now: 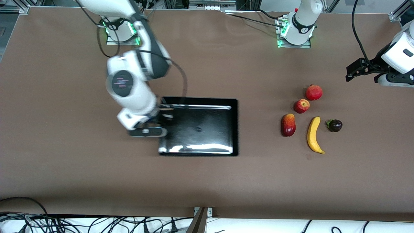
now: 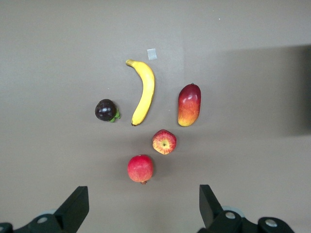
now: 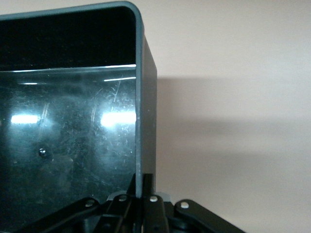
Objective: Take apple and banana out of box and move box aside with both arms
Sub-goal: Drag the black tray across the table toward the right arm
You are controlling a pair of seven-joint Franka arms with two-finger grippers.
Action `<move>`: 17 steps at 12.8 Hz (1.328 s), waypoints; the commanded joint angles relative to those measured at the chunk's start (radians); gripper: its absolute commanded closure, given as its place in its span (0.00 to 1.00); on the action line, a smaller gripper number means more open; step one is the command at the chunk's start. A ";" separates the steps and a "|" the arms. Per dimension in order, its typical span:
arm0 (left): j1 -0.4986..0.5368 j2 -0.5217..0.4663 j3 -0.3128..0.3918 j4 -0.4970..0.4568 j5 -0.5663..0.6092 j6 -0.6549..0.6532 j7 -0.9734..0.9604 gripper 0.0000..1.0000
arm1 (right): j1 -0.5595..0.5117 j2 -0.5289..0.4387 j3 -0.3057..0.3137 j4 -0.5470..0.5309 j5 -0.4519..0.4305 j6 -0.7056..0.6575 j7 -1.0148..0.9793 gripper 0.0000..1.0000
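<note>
The black glossy box (image 1: 234, 129) is held up open-topped over the table's middle. My right gripper (image 1: 161, 124) is shut on the box's wall at the right arm's end. In the right wrist view its fingers (image 3: 144, 182) pinch that thin wall (image 3: 146, 97). The yellow banana (image 1: 313, 134) and the red apple (image 1: 301, 105) lie on the table toward the left arm's end. My left gripper (image 1: 355, 69) hangs open and empty over the table beside the fruits. The left wrist view shows the banana (image 2: 145, 92) and the apple (image 2: 164, 141) ahead of its open gripper (image 2: 143, 194).
A red pomegranate (image 1: 314, 92), a red-yellow mango (image 1: 288, 125) and a dark mangosteen (image 1: 334, 125) lie around the banana and apple. The pomegranate (image 2: 140, 168) is the fruit closest to the left gripper. Cables run along the table's near edge.
</note>
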 commanded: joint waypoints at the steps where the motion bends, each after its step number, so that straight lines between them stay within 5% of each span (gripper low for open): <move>1: -0.003 0.015 -0.003 0.033 0.017 -0.026 -0.013 0.00 | -0.009 -0.141 -0.057 -0.185 0.030 0.014 -0.135 1.00; 8: -0.002 0.015 -0.002 0.031 0.017 -0.028 -0.005 0.00 | -0.012 -0.176 -0.227 -0.377 0.104 0.093 -0.366 1.00; 12: -0.002 0.015 -0.002 0.031 0.017 -0.028 -0.005 0.00 | -0.012 -0.175 -0.278 -0.524 0.194 0.264 -0.561 1.00; 17: -0.002 0.015 -0.002 0.033 0.017 -0.028 -0.005 0.00 | -0.021 -0.175 -0.280 -0.544 0.208 0.279 -0.580 1.00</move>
